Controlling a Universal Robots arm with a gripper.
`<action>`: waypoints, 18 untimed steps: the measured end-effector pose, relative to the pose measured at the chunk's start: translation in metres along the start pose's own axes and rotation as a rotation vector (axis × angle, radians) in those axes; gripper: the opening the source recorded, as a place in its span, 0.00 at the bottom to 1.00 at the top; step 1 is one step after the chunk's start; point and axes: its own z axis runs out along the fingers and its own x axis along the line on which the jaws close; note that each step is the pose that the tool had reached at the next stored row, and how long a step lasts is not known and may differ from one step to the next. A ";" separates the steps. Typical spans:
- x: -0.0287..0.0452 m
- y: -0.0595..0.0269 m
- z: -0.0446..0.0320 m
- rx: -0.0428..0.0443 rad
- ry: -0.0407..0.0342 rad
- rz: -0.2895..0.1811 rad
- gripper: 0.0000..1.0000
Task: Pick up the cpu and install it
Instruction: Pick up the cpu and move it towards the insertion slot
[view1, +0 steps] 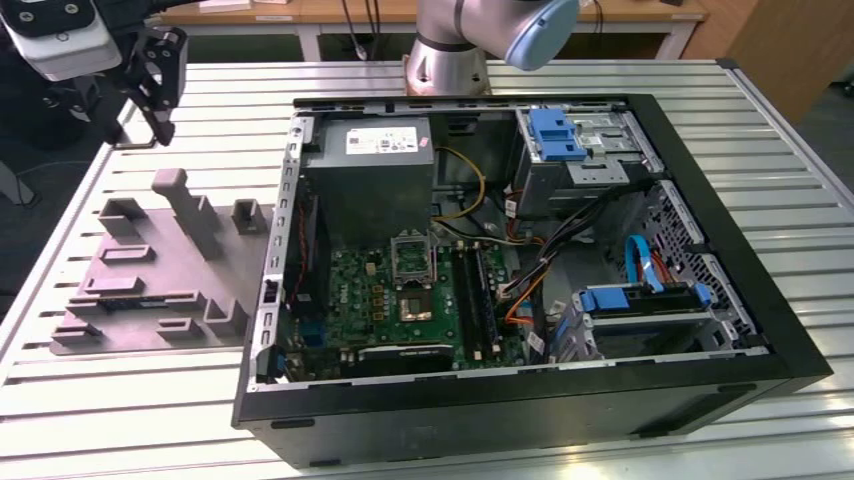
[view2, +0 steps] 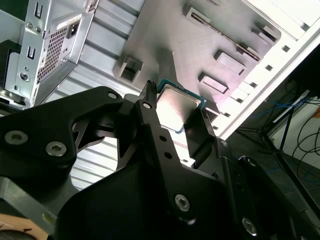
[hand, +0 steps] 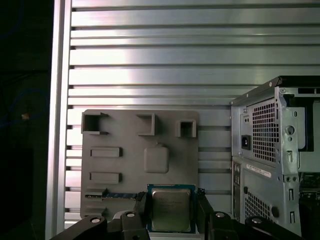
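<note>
The gripper (view1: 150, 110) hangs high over the far left of the table (view1: 400, 75), left of the open computer case (view1: 534, 405), and from the exterior view its load is hard to make out. In both wrist views the cpu (hand: 171, 209) sits squarely between the black fingers (hand: 141, 212), above the grey fixture plate (hand: 125, 165). The jaws are narrow, clamped on the cpu's opposite edges.

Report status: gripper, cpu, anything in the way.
Status: gripper shut on cpu. Held above grey fixture plate, outside computer case. No obstruction seen around the fingers.
</note>
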 end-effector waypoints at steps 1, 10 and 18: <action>-0.0004 0.0000 0.0000 0.0000 0.0000 0.000 0.47; -0.0041 0.0000 -0.0001 -0.0001 -0.0001 0.000 0.47; -0.0080 0.0001 -0.0003 0.0000 -0.0001 0.000 0.47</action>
